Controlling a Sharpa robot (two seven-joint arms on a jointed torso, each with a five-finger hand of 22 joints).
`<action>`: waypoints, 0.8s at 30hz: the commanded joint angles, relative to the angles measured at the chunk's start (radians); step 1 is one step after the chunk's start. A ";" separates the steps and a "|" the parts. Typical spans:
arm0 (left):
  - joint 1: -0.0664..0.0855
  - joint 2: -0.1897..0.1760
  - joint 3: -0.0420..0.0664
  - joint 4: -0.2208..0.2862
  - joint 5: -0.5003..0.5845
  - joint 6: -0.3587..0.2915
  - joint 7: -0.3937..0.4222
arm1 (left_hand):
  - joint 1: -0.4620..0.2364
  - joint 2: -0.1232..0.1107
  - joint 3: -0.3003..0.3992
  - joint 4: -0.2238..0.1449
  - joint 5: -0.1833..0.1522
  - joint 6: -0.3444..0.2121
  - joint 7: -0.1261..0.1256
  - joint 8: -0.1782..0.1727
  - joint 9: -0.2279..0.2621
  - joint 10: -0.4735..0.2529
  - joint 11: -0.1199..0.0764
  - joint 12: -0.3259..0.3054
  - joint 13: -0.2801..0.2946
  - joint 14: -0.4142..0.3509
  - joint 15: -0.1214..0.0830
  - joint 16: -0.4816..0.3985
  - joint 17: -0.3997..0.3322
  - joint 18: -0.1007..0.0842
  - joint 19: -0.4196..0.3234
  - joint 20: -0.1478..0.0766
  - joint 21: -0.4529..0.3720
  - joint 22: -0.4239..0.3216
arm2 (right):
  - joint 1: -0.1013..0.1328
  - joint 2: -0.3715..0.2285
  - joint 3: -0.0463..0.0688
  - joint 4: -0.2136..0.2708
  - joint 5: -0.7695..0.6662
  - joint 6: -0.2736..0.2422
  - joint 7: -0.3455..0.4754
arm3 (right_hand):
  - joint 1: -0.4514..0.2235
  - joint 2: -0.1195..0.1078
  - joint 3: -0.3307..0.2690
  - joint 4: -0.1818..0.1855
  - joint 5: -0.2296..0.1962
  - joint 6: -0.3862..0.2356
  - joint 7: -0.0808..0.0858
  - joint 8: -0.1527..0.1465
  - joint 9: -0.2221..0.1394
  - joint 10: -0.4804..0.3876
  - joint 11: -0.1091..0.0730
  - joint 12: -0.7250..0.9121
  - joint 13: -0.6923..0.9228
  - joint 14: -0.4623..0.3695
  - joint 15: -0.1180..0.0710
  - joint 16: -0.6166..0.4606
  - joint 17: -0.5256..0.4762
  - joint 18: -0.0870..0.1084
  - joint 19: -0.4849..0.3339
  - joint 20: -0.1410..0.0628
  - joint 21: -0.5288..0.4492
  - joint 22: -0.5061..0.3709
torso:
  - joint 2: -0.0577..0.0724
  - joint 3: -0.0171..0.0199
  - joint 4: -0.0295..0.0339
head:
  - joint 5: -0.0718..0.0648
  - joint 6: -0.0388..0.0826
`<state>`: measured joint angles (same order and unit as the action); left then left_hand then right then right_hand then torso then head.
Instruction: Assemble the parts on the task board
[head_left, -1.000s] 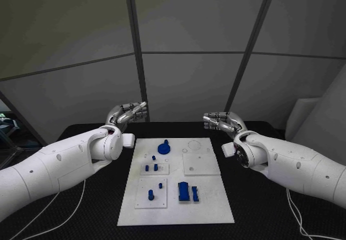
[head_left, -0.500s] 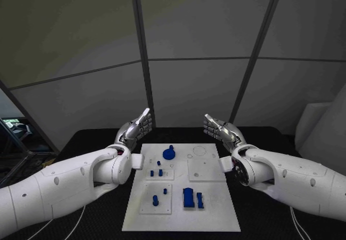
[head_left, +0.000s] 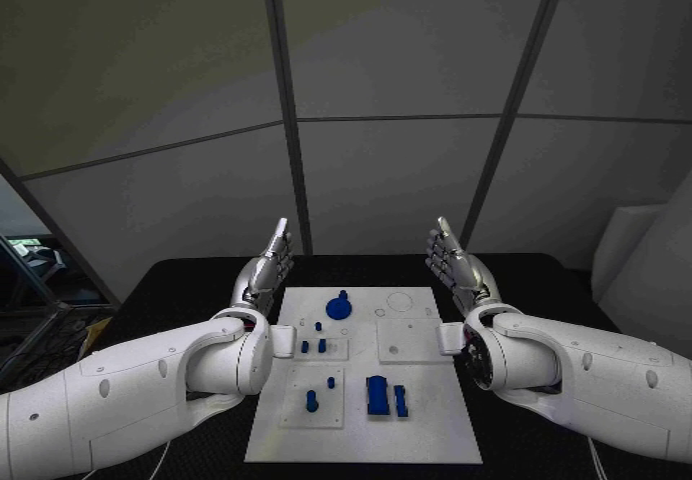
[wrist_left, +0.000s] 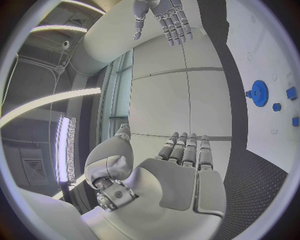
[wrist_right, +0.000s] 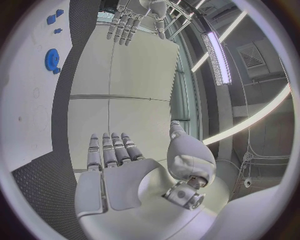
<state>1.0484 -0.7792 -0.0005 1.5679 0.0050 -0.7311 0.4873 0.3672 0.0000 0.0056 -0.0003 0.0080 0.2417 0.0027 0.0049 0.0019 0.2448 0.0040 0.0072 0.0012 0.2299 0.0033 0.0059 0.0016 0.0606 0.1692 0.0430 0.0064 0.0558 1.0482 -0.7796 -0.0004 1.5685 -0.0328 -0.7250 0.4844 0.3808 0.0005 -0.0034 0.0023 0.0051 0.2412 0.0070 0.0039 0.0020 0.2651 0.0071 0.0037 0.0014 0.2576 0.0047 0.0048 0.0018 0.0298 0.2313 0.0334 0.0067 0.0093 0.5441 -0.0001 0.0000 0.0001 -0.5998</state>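
Now the white rectangular task board (head_left: 364, 420) lies flat on the black table (head_left: 173, 285) between the two hands, its long axis running away from the robot. The left silver many-fingered hand (head_left: 267, 266) is raised just off the board's far left corner, fingers straight, together and pointing forward, grasping nothing; the right silver many-fingered hand (head_left: 454, 264) mirrors it off the far right corner, likewise flat and empty. Nearest the hands, at the board's far end, sits a blue round gear-like part (head_left: 339, 307). Closer to the robot, two small blue pegs (head_left: 313, 346) stand upright in a raised white square plate. Closer still, two blue upright blocks (head_left: 384, 395) stand side by side, their long sides along the board, beside two more blue pegs (head_left: 317, 394).
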 joint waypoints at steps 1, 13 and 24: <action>0.002 -0.001 0.000 0.002 -0.005 -0.039 0.033 | -0.117 0.000 -0.006 0.000 -0.008 -0.077 -0.003 -0.005 -0.002 -0.078 -0.004 -0.007 -0.001 -0.073 -0.003 -0.006 -0.002 -0.061 -0.054 -0.043 -0.006 -0.056 | 0.002 0.000 0.000 0.002 0.033 -0.045 0.036 | -0.122 -0.001 0.003 -0.002 -0.005 -0.077 -0.007 -0.004 -0.002 -0.085 -0.007 -0.004 -0.001 -0.082 -0.005 -0.005 -0.002 -0.030 -0.074 -0.033 -0.007 -0.009 | 0.000 0.0001 0.0000 | 0.000 0.000; 0.002 -0.001 0.000 0.002 -0.005 -0.039 0.033 | -0.215 0.000 -0.006 0.000 -0.008 -0.142 -0.003 -0.005 -0.002 -0.143 -0.004 -0.007 -0.001 -0.134 -0.003 -0.006 -0.002 -0.061 -0.095 -0.043 -0.006 -0.056 | 0.002 0.000 0.000 0.002 0.033 -0.045 0.036 | -0.222 -0.001 0.003 -0.002 -0.005 -0.141 -0.007 -0.004 -0.002 -0.155 -0.007 -0.004 -0.001 -0.149 -0.005 -0.005 -0.002 -0.030 -0.135 -0.033 -0.007 -0.009 | 0.000 0.0001 0.0000 | 0.000 0.000; 0.002 -0.001 0.000 0.002 -0.005 -0.039 0.033 | -0.367 0.000 -0.006 0.000 -0.008 -0.242 -0.003 -0.005 -0.002 -0.245 -0.004 -0.007 -0.001 -0.230 -0.003 -0.006 -0.002 -0.061 -0.169 -0.043 -0.006 -0.056 | 0.002 0.000 0.000 0.002 0.033 -0.045 0.036 | -0.307 -0.001 0.003 -0.002 -0.005 -0.241 -0.007 -0.004 -0.002 -0.265 -0.007 -0.004 -0.001 -0.258 -0.005 -0.005 -0.002 -0.030 -0.231 -0.033 -0.007 -0.009 | 0.000 0.0001 0.0000 | 0.000 0.000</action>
<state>1.0485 -0.7794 -0.0003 1.5686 0.0068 -0.7670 0.4982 0.0309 -0.0003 0.0057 -0.0002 0.0034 0.0066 0.0003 0.0054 0.0012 0.0069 0.0004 0.0037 0.0013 0.0053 0.0000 0.0060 0.0009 0.0613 0.0050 0.0002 0.0064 0.0011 1.0483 -0.7796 -0.0003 1.5690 -0.0004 -0.7637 0.5047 0.0567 0.0003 -0.0034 0.0023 0.0052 0.0066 0.0002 0.0040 0.0012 0.0115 0.0002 0.0037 0.0015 0.0107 -0.0007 0.0050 0.0010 0.0145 0.0075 -0.0005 0.0068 0.0015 0.5441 0.0000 0.0000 0.0001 -0.5999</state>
